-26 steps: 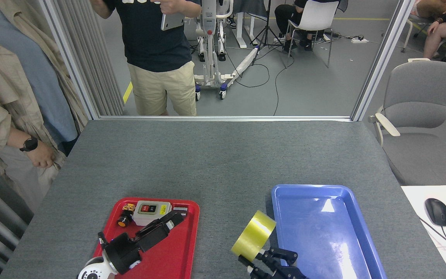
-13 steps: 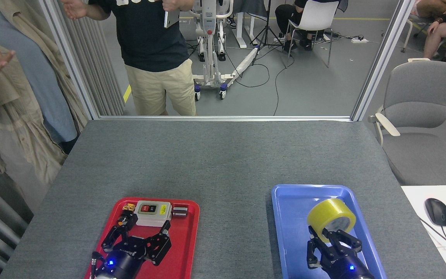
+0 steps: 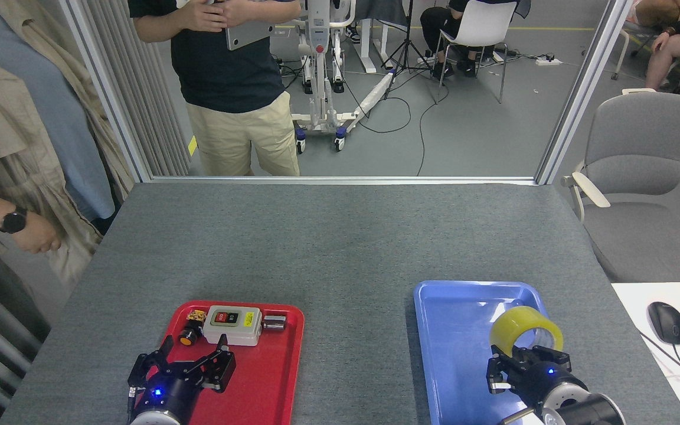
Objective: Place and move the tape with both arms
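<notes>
Head view: your right claw (image 3: 526,366) has carried the tape (image 3: 526,332) from beside the blue tray (image 3: 452,330) to over its right side. It looks closed on the roll's near rim, roll just beyond the fingertips; release seems next. Left claw (image 3: 177,369) has pulled back, fingers spread, empty, low over the red tray (image 3: 281,378).
</notes>
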`<state>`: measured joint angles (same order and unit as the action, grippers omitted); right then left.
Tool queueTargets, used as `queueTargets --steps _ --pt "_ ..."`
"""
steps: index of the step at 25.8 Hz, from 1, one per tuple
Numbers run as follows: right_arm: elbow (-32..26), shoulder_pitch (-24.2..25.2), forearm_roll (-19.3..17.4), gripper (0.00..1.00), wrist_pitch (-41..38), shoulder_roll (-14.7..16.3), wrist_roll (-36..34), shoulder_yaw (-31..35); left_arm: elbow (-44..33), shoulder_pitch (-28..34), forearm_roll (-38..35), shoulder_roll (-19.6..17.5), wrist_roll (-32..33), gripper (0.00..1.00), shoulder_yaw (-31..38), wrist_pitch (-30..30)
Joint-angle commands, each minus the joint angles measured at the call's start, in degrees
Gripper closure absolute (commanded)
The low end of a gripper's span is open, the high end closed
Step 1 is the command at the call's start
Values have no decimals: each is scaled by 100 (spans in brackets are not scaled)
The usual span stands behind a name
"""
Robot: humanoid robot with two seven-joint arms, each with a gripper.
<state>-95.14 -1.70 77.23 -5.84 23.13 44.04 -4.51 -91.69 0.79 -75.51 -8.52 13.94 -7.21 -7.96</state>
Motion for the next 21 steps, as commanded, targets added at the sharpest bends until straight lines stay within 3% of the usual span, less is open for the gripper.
queueTargets --steps 1,6,8,11,13,16,19,21 --pt "4 -58 -94 100 127 7 623 -15 -6 27 19 17 -154 0 -9 4" --pt "4 -120 -323 100 109 7 1651 -33 -15 44 19 17 -172 0 0 4" --pt "4 -120 -560 100 118 16 1686 -33 -24 53 19 8 -181 0 0 5" --pt "30 -120 -604 100 127 51 1660 -33 -24 53 19 17 -242 0 9 4" --pt "48 -102 -587 66 144 86 1616 -33 -24 53 19 26 -269 0 9 4" --pt "74 -67 -569 29 153 191 1396 -33 -24 53 19 26 -277 0 9 4" --pt "74 -49 -569 20 197 183 1185 -33 -24 53 19 26 -277 0 9 13" --pt "65 -41 -569 9 206 174 1010 -33 -24 53 19 26 -277 0 9 13"
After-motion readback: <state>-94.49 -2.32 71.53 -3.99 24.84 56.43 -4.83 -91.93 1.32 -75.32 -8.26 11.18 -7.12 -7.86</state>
